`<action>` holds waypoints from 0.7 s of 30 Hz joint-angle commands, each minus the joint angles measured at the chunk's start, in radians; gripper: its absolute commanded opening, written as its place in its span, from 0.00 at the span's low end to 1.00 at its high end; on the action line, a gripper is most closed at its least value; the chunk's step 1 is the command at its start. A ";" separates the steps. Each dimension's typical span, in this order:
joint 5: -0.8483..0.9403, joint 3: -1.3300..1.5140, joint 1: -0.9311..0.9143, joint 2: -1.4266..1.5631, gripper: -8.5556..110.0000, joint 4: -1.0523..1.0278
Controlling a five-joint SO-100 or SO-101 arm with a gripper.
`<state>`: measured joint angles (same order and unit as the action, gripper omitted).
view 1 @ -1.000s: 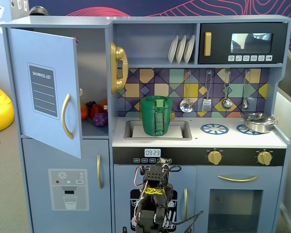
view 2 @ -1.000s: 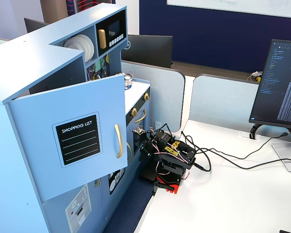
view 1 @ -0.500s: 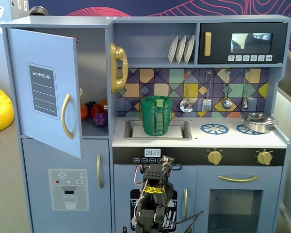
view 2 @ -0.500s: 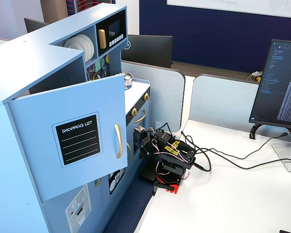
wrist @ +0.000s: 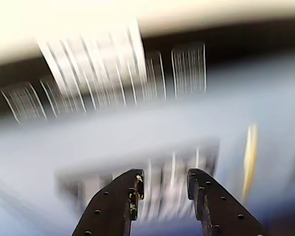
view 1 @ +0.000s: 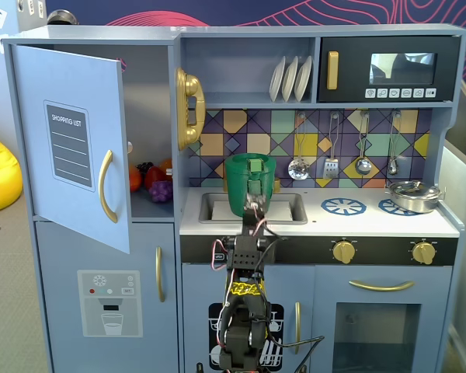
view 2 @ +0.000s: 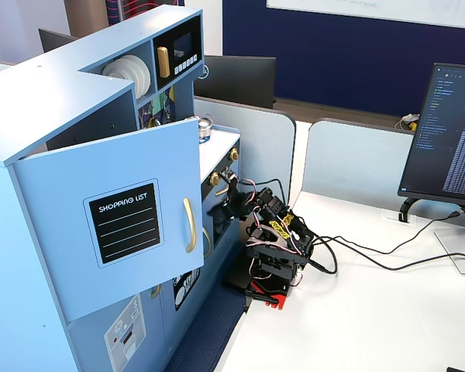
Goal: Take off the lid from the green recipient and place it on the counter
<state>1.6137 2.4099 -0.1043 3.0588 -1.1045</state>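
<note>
In a fixed view the green recipient (view 1: 247,190) stands upright in the sink (view 1: 214,208) of the white counter (view 1: 373,226). The green lid (view 1: 241,161) sits on it, knob (view 1: 255,165) up. My gripper (view 1: 255,207) is raised in front of the pot's lower half, at the counter's front edge. The wrist view is motion-blurred. There my gripper (wrist: 163,183) is open and empty, facing the blue cabinet front, and neither pot nor lid shows. In the other fixed view my gripper (view 2: 218,209) is close to the kitchen front, and the open door hides the pot.
A steel pan (view 1: 414,196) sits on the right burner ring; the left burner ring (view 1: 343,207) is bare. The fridge door (view 1: 74,167) stands open at left. Utensils (view 1: 331,165) hang on the back wall. A monitor (view 2: 449,139) and cables (view 2: 372,260) are on the desk.
</note>
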 commanded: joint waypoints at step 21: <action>0.023 -0.446 0.011 -0.451 0.45 0.707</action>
<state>1.6276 2.0279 -0.0813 2.6645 -0.4817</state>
